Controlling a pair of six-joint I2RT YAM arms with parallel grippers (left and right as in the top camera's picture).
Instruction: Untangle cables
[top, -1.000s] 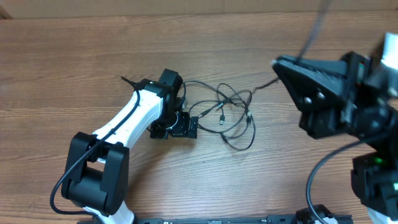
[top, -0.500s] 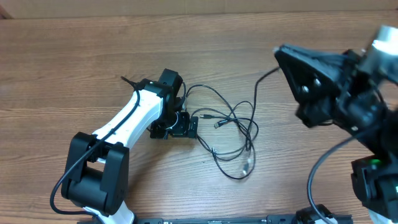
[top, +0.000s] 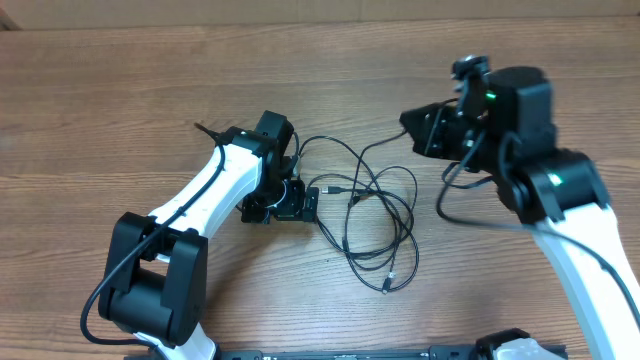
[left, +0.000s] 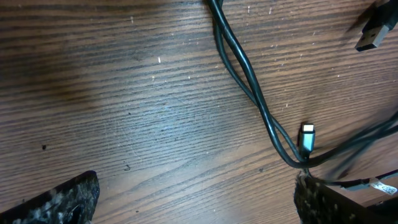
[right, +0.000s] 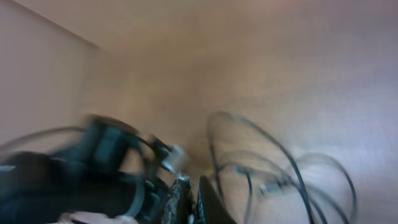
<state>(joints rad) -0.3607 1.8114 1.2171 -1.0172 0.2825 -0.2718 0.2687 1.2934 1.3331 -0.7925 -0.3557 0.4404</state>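
The cables (top: 375, 215) are thin black cords lying in loose crossed loops at the table's middle, with a silver-tipped plug (top: 388, 284) at the near end. My left gripper (top: 310, 203) rests at the tangle's left edge. In the left wrist view it is open (left: 196, 205), with two cords (left: 249, 81) and a silver plug (left: 307, 138) ahead of its right finger. My right gripper (top: 408, 122) hovers at the tangle's upper right. One cord runs up to its tip. The right wrist view is blurred and shows the fingers (right: 191, 196) nearly together.
The wooden table (top: 120, 100) extends all round. A black USB plug (left: 376, 37) lies at the upper right of the left wrist view. The right arm's own thicker black wire (top: 470, 205) loops beside it.
The right arm has come down and swung left toward the tangle. The cable loops have dropped and spread toward the table's front. The left arm has not moved.
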